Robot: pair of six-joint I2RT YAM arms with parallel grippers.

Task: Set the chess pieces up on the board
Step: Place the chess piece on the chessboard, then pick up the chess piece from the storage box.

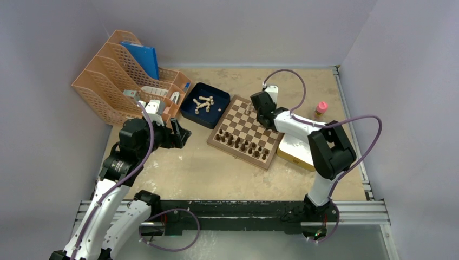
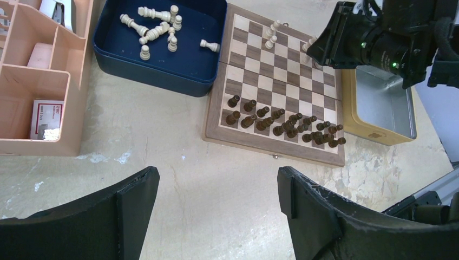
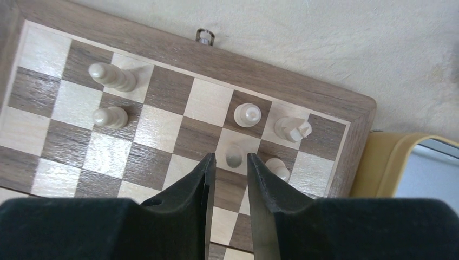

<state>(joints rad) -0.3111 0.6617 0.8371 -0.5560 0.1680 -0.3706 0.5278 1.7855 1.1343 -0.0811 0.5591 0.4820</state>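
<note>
The board [image 1: 236, 155] lies at mid-table, with dark pieces [image 1: 243, 145] in its near rows. Several beige chess pieces [image 2: 157, 30] lie loose in a dark blue tray [image 2: 157, 76] left of the board. My right gripper [image 3: 230, 158] hovers over the board's far right corner, narrowly open. A beige pawn [image 3: 234, 156] stands on a cream square between its fingertips, with a small gap on each side. Several other beige pieces stand nearby, such as one [image 3: 247, 114] behind it and one [image 3: 110, 116] to the left. My left gripper [image 2: 216, 173] is wide open and empty over bare table.
An orange file organiser [image 1: 127, 76] stands at the back left. A yellow-rimmed metal tin [image 2: 379, 103] lies against the board's right side. A small bottle with a pink cap [image 1: 321, 110] stands at the right.
</note>
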